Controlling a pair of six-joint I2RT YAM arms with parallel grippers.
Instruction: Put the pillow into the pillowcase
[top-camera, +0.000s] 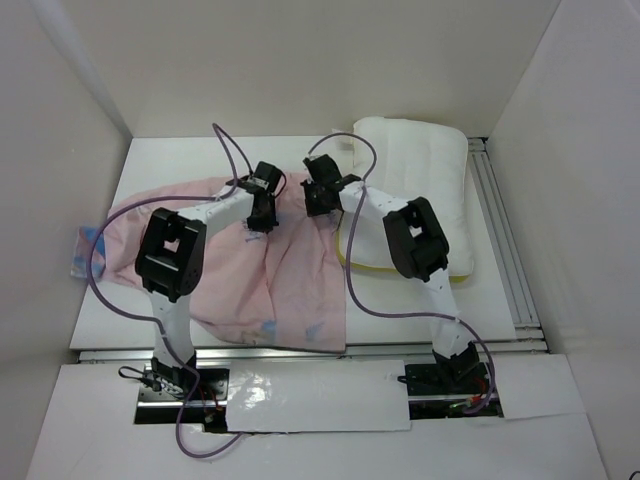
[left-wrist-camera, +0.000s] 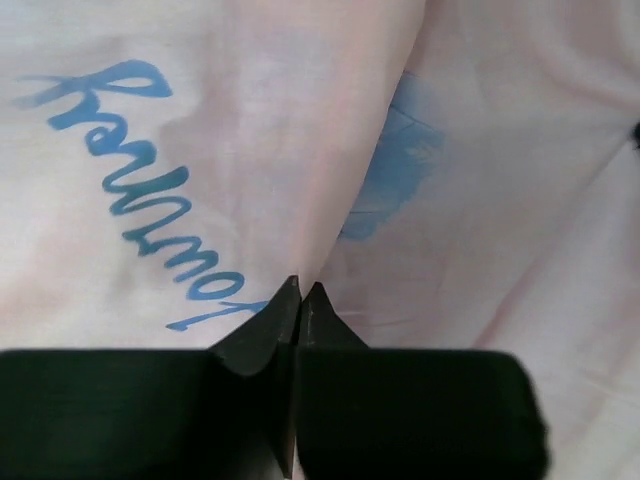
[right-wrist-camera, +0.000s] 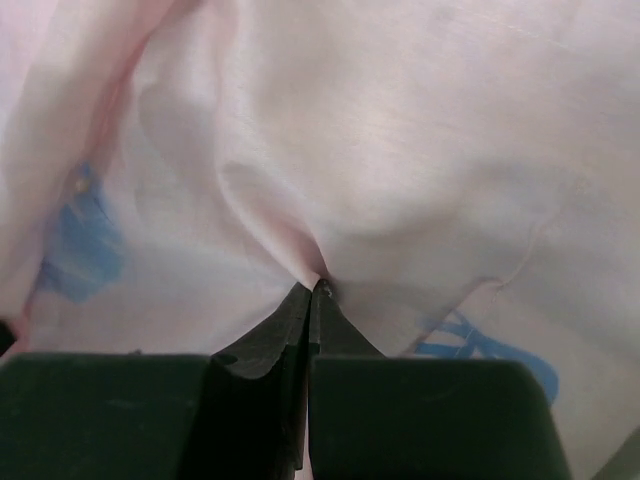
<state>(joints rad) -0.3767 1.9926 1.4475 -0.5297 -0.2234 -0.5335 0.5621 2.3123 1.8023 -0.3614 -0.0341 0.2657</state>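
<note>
Your left gripper and right gripper are each pinched closed on the pillowcase; the pillow lies outside on the right, insertion yet to start

Bright, even light is washing the top view, bleaching the walls; glare is glinting off the plastic sheet at 6 o'clock; in the wrist views the pillowcase is looking soft and slightly blurred; the left gripper is sinking into black at 6 o'clock.
</note>
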